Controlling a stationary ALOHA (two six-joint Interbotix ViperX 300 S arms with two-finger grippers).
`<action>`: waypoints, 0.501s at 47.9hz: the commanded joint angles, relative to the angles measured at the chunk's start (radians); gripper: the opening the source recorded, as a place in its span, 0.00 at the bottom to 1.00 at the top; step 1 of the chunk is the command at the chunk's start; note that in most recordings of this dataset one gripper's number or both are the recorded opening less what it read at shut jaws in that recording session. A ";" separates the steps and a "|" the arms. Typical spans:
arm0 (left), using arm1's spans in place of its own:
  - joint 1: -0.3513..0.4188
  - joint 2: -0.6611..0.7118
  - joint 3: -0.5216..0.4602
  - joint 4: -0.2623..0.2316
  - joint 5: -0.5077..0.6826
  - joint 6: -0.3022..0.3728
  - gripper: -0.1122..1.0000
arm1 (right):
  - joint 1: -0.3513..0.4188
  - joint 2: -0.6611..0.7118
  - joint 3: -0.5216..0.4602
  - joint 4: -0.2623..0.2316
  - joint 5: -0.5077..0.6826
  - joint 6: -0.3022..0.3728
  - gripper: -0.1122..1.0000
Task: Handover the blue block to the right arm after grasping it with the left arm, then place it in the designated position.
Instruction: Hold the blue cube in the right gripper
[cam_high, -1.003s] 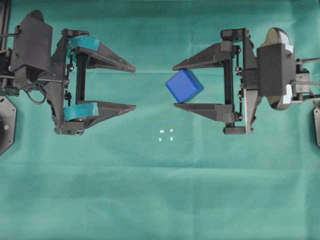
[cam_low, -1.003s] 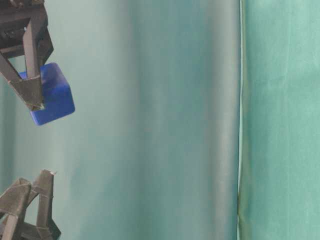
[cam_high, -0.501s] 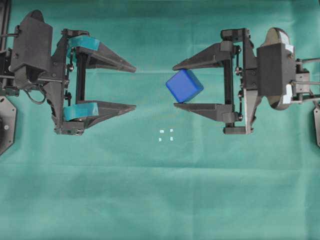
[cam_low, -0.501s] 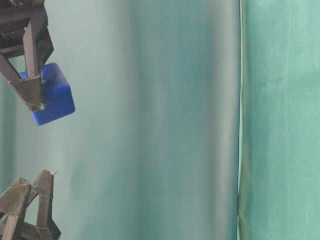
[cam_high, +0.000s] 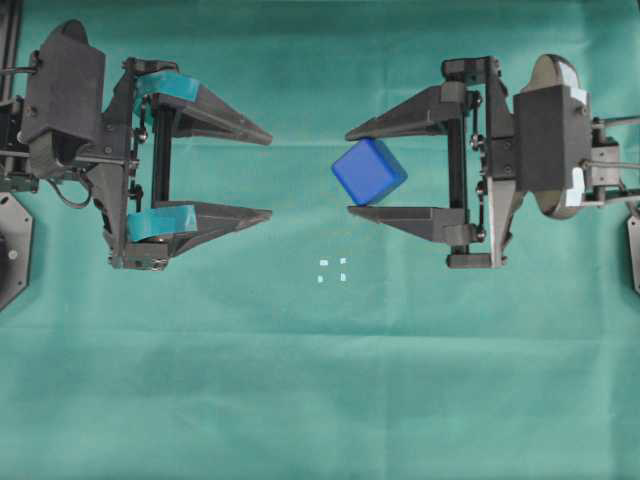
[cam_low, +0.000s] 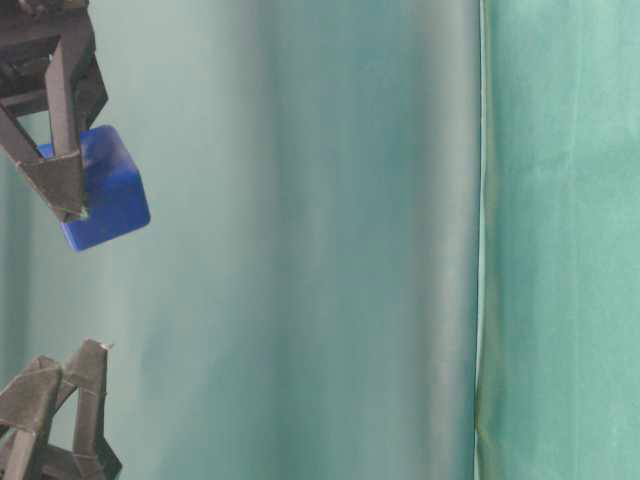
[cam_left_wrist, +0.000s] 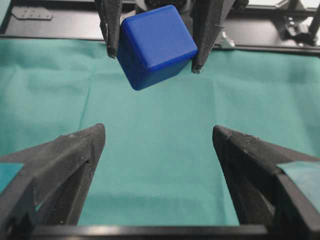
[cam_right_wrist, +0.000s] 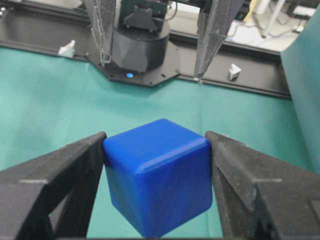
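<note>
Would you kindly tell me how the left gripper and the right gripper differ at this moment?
The left gripper is open and empty; the right gripper is shut on the blue block. The left gripper's fingers carry teal tape near their bases; the right gripper's fingers are all black. Both are black, pointed, and face each other.

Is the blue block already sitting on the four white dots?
No. In the overhead view the blue block is clamped in the right gripper, apart from the white dots on the cloth.

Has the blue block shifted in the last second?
No. The blue block sits in the right gripper at the same offset above the white dots on the cloth.
</note>
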 joint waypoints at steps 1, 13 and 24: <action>0.002 -0.006 -0.018 0.002 -0.005 0.000 1.00 | 0.002 -0.018 -0.025 0.003 0.009 0.006 0.69; 0.002 -0.006 -0.017 0.002 -0.005 0.000 1.00 | 0.003 -0.009 -0.025 0.012 0.049 0.012 0.69; 0.002 -0.006 -0.018 0.000 -0.005 -0.002 1.00 | 0.020 0.011 -0.032 0.052 0.195 0.034 0.69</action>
